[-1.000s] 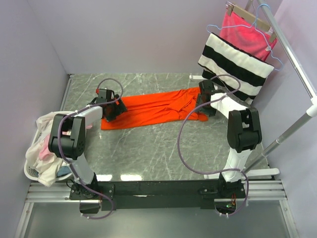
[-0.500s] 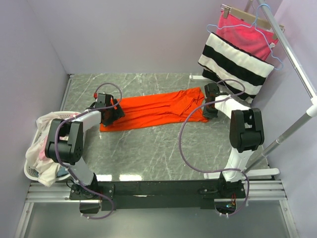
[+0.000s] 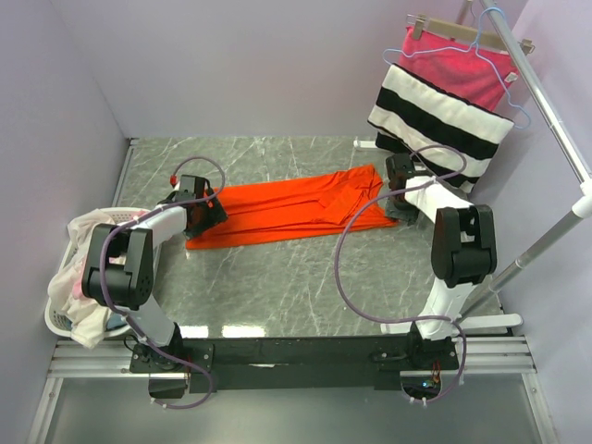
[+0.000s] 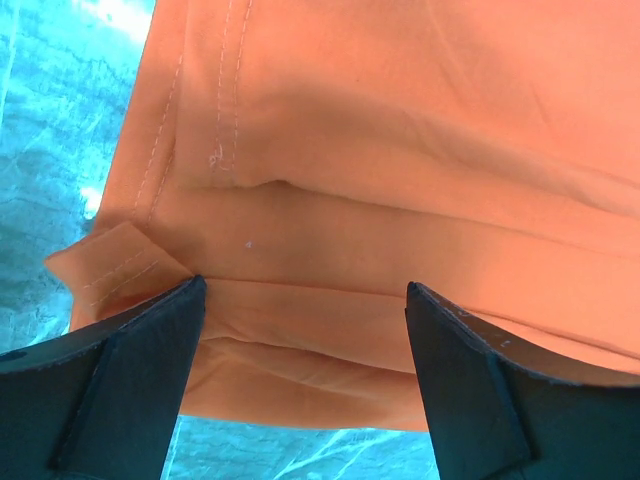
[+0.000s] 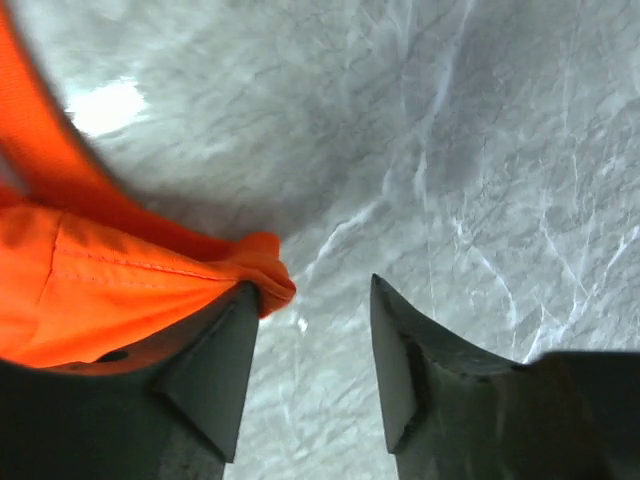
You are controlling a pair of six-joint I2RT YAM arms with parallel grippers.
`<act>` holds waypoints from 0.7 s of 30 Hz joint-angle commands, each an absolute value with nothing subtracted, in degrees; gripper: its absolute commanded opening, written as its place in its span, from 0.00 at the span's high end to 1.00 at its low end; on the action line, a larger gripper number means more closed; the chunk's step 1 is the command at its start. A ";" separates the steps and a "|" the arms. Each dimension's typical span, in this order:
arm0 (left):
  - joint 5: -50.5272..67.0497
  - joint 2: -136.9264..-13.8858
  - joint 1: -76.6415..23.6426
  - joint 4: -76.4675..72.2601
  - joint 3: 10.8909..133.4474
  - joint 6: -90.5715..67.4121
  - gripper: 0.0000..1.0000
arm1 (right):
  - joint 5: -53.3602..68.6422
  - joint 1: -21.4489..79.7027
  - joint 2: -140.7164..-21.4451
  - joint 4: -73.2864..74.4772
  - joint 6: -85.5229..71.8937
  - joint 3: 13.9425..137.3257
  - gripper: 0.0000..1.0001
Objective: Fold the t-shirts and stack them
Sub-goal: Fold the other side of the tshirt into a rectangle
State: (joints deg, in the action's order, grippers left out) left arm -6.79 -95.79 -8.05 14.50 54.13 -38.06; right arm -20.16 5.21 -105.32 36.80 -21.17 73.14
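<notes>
The left gripper (image 4: 305, 290) gapes wide over the orange-red t-shirt (image 3: 287, 205), at its hem. The right gripper (image 5: 314, 285) (jaws parted, nothing between them) brushes the opposite corner.

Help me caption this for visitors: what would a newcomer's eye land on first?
The bright orange-red t-shirt laid out across the middle of the grey marble table grabs attention first. Next comes the black-and-white striped cloth hanging from the rail at the far right, then the basket heaped with pale clothes at the left edge.

Overview from high behind, wrist views close, all share orange t-shirt (image 3: 287, 208)
</notes>
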 commanded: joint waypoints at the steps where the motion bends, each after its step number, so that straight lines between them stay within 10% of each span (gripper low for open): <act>1: -6.43 -93.70 -7.38 20.22 53.35 -36.30 0.12 | -18.04 5.01 -94.51 34.28 -21.09 73.21 0.44; 8: -3.08 -90.44 -8.09 19.25 56.33 -37.27 0.12 | 5.78 6.24 -95.97 29.54 -25.22 76.20 0.46; 21: -2.46 -87.89 -8.17 19.69 58.18 -36.21 0.08 | 14.14 9.23 -101.95 25.23 -29.35 74.97 0.47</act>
